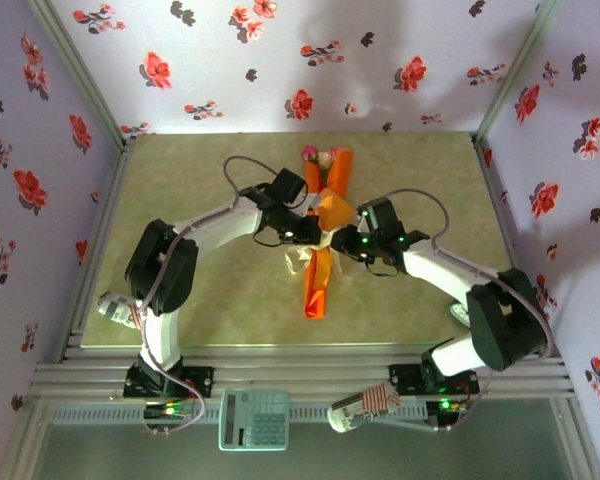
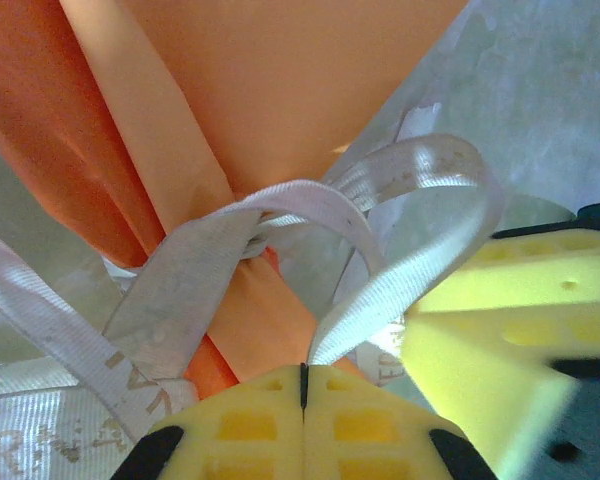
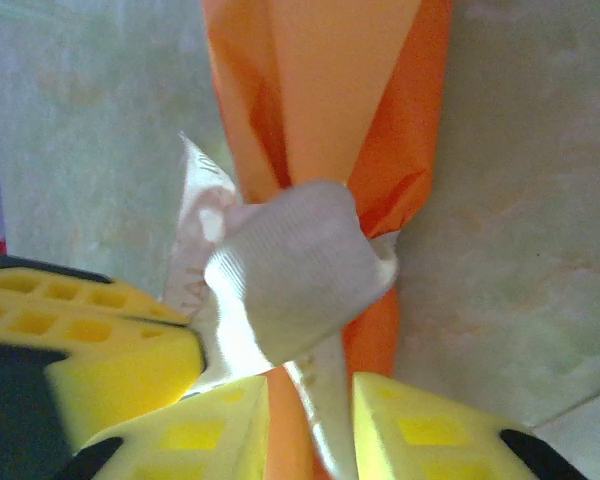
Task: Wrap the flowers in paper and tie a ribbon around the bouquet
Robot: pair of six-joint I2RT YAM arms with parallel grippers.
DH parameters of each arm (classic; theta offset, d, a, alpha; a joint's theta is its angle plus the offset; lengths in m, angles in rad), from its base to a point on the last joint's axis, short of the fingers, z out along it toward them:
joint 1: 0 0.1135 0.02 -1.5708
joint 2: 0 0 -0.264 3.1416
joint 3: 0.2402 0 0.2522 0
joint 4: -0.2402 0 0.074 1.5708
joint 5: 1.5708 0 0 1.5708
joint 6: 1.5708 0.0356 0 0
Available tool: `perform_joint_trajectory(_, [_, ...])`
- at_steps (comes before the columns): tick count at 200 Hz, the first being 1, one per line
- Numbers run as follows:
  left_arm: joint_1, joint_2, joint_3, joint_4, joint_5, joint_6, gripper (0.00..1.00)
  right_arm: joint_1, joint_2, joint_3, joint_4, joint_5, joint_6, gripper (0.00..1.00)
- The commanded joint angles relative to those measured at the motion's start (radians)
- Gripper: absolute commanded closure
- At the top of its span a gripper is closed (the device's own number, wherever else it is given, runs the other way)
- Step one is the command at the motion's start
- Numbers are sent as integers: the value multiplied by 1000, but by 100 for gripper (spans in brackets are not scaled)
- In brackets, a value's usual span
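Yellow left fingers [image 2: 280,405] sit closest to the left wrist lens, pressed tight together with a loop of the ribbon [image 2: 380,290] pinched in their seam. Just beside them, on the right, crowd the right fingers [image 2: 520,330]. In the right wrist view they stand partly apart [image 3: 380,415], with a ribbon tail and the narrow part of the bouquet [image 3: 320,110] running through the gap, not squeezed. From above, both arms bend inward and meet over the bouquet's middle, hiding the tie there. On the front rail by the arm bases lie a pale green calculator [image 1: 253,418] and a red-and-white striped roll [image 1: 365,408]. A white object [image 1: 115,308] that I cannot identify rests at the left edge, behind the left arm. The desk [image 1: 200,180] is a pale green-beige marbled sheet framed by aluminium rails. Purple wallpaper [image 1: 160,70] printed with red flowers closes in three sides. The bouquet lies flat at the desk's centre, pointing away from the arms, with its tip nearest them. Pink and cream flowers [image 1: 320,157] peep from the far, wide end. Its paper [image 2: 280,80] is bright orange, overlapped in long folds, some paler than others. The ribbon is cream-white and woven, with faint lettering. It is wound round the cone's waist and crossed into a knot, with slack loops standing off it.
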Motion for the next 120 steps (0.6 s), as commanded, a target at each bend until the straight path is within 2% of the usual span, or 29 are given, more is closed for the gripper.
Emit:
perform_joint_trajectory(1, [-15,-42,-18,8,14,-7,100,5,-100,20,-103,70,18,68])
perform_joint_trajectory(33, [-23,-45,-27,16,8,-16,100,4,-133,64,-166,129,55,68])
perform_joint_trajectory(53, [-27,-44,-34,22,8,-22,100,6,-52,161,-222,137,49,77])
perform_joint_trajectory(92, [-27,-54,-59,42,-6,-42,100,14,128,385,-368,174,-79,82])
perform_joint_trajectory(104, [-27,-63,-66,50,-13,-49,100,13,170,427,-384,166,-121,82])
perform_joint_trajectory(120, [-26,-74,-82,70,-21,-61,100,10,250,495,-449,124,-177,88])
